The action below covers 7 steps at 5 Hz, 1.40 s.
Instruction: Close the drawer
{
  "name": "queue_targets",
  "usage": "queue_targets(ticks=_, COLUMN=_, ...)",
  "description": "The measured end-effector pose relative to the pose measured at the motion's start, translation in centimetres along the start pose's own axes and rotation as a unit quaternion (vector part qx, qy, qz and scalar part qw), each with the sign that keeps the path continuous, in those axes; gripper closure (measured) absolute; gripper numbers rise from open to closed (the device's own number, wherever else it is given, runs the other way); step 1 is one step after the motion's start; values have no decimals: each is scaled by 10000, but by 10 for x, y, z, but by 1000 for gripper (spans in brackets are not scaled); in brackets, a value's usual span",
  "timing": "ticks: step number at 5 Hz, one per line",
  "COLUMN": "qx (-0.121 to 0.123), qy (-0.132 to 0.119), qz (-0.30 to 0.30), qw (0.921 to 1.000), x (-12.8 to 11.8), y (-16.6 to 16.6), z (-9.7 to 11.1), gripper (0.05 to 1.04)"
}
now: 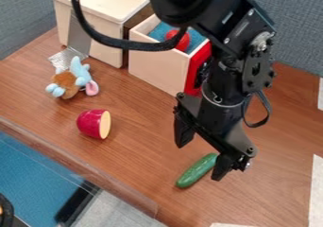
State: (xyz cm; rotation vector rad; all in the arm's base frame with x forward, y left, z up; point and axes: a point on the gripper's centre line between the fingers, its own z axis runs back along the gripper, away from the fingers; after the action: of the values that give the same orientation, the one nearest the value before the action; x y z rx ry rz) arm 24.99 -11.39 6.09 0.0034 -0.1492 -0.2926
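Observation:
The drawer [151,71] stands pulled out of the light wooden cabinet [91,20] at the top of the view. Its red front [193,74] faces right, partly covered by the arm. Inside are a blue lining and a red object [179,39]. My gripper [199,161] is open, hanging over the table to the right of centre, below and in front of the drawer's red front in the view. Nothing is held between its fingers.
A green cucumber [197,170] lies beneath the gripper, partly behind one finger. A cut red toy [93,124] and a plush toy [72,79] lie on the left side of the brown table [135,160]. Grey-blue partitions stand behind.

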Motion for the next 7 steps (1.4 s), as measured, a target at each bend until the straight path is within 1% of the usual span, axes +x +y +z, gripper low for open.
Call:
queue_targets(ticks=1, qx=15, qy=154, qz=12, qw=9999, x=-3, y=0, z=-7, gripper=84)
queue_targets(ticks=2, qx=-35, qy=228, qz=235, qw=9995, x=37, y=6, z=-16, gripper=84)
queue_targets(ticks=3, qx=-61, qy=148, qz=595, qw=9981, x=85, y=15, z=-15, gripper=84)
queue_targets(ticks=4, qx=33, qy=-11, qz=799, qw=9968, x=126, y=20, z=-19, gripper=84)
queue_targets(ticks=5, qx=229, qy=-139, qz=849, qw=9960, x=151, y=25, z=-19, gripper=84)
queue_targets(ticks=6, qx=532, qy=-175, qz=827, qw=9950, x=164, y=34, z=-24, gripper=84)
queue_targets(ticks=7, qx=703, qy=-245, qz=919, qw=9930, x=172, y=48, z=-24, gripper=84)
